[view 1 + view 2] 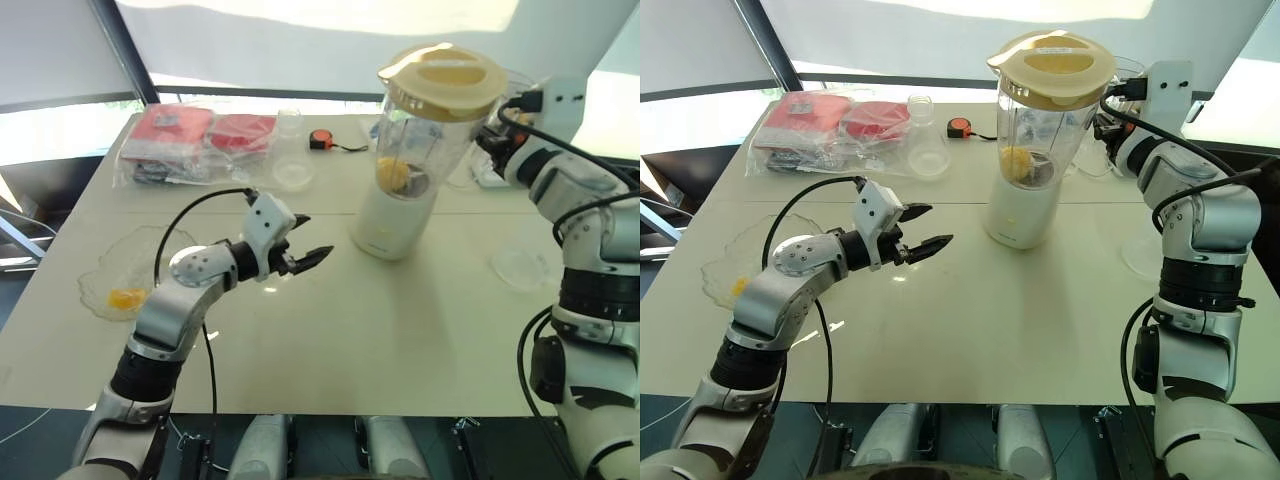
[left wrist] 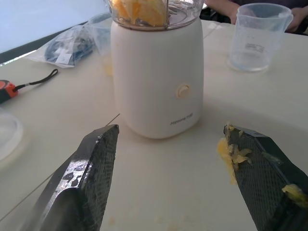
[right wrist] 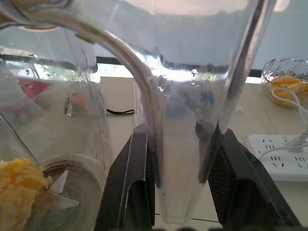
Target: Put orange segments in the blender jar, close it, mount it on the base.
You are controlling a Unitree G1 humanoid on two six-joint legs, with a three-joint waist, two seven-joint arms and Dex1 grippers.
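The blender jar [image 1: 425, 140] stands on the cream-white base [image 1: 388, 228] at the table's middle back, with a yellowish lid [image 1: 442, 78] on top. Orange segments [image 1: 392, 172] lie at its bottom by the blades. My right gripper [image 3: 180, 163] reaches in from the right and is shut on the jar's clear handle [image 3: 163, 110], one finger on each side. My left gripper [image 1: 315, 235] hovers open well above the table, to the left of the base and pointing at it, holding nothing. Bits of orange pulp [image 2: 230, 153] stick to one of its fingers.
A scalloped glass bowl [image 1: 100, 262] with one orange piece sits at the left edge. A bag of red packets [image 1: 185, 140], a small clear cup [image 1: 290, 125] and a tape measure [image 1: 321, 140] lie at the back. A clear measuring jug, power strip [image 3: 279, 154] and fruit bowl [image 3: 286, 82] are on the right.
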